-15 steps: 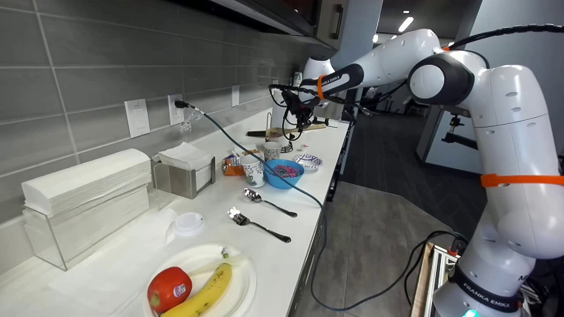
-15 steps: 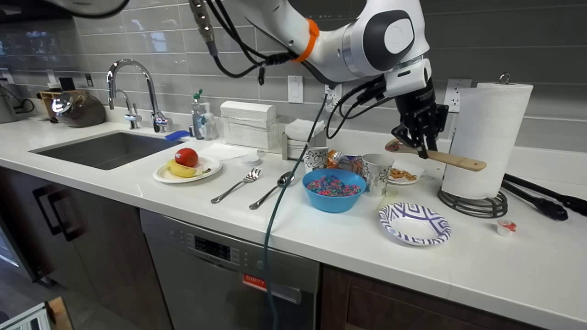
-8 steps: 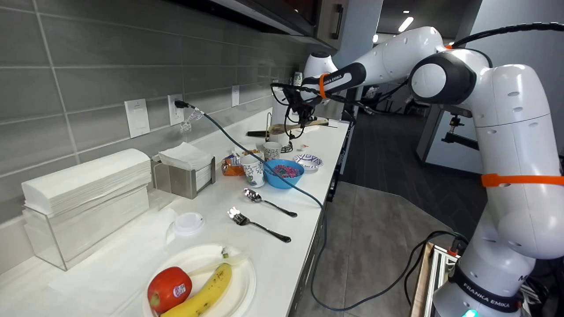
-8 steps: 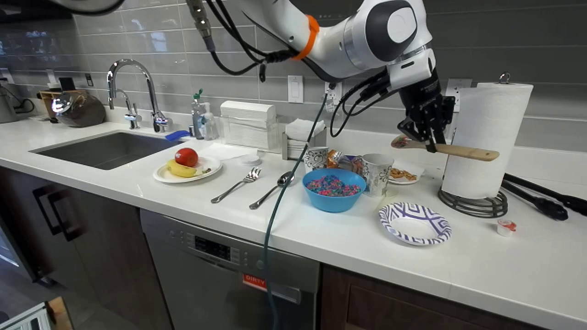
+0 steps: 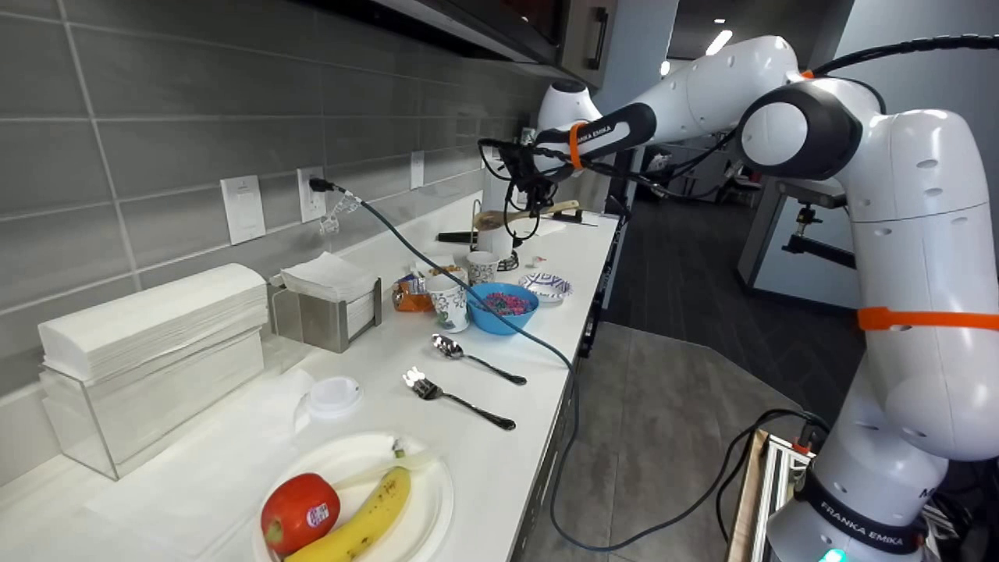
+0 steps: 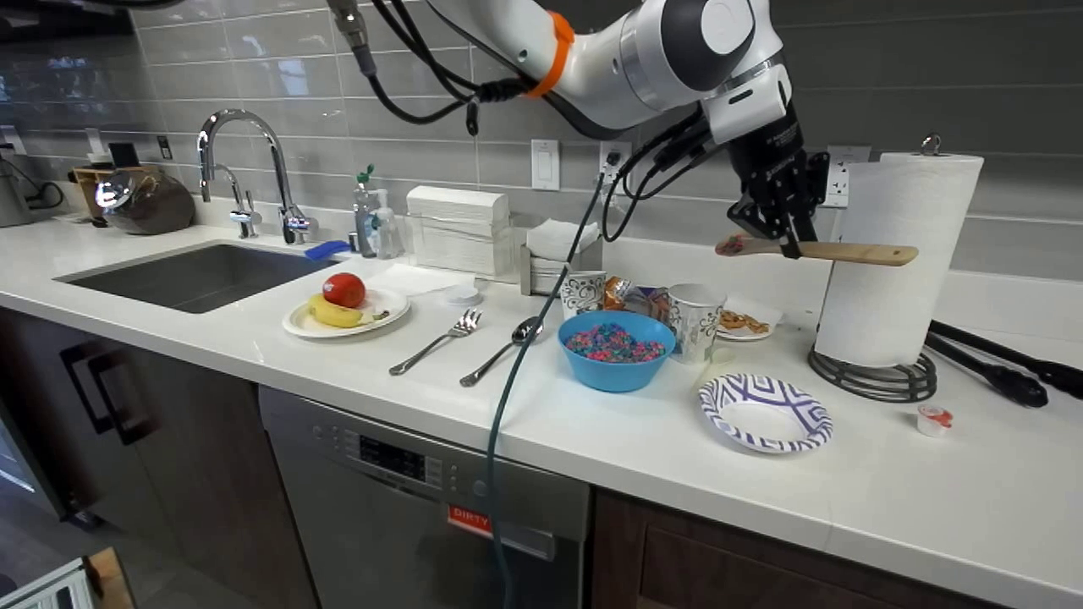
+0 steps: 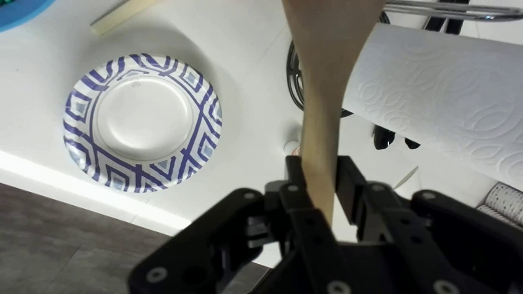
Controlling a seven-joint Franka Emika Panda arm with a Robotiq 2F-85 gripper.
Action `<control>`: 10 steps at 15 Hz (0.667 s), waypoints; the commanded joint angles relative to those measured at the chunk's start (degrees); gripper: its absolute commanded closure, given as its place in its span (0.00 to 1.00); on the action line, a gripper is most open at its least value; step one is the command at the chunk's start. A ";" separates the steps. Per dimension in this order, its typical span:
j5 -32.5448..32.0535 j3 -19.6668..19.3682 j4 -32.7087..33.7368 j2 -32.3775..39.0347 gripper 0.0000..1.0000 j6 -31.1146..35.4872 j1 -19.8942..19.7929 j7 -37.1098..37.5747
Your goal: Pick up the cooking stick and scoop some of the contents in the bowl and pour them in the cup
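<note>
My gripper [image 6: 793, 247] is shut on the wooden cooking stick [image 6: 863, 253] and holds it nearly level above the counter, in front of the paper towel roll. In the wrist view the stick [image 7: 320, 110] runs up between the fingertips [image 7: 318, 173]. Some pink-red bits show on its rounded end, at the left in that exterior view. The blue bowl [image 6: 618, 372] holds pink and blue bits and stands lower left of the stick; its edge shows in the wrist view [image 7: 18, 14]. Two patterned paper cups stand by it, a nearer one [image 6: 695, 326] and another behind [image 6: 582, 294].
A patterned paper plate [image 6: 719, 419] lies below the gripper. The paper towel roll [image 6: 888, 313] stands close behind the stick's handle. A snack plate [image 6: 766, 313], spoon [image 6: 499, 355], fork [image 6: 431, 342], and fruit plate [image 6: 393, 309] are on the counter. A green cable [image 6: 516, 372] hangs across the front.
The gripper has lifted the stick a little. The stick has turned from sloping down at its handle end to nearly level. Bowl and cups have not moved.
</note>
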 commanded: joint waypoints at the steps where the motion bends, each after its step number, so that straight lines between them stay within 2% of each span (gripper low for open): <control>1: -3.22 -0.21 -5.42 -3.64 0.94 3.21 1.12 0.81; 10: -9.46 -0.68 -12.29 -7.23 0.94 7.43 1.98 2.49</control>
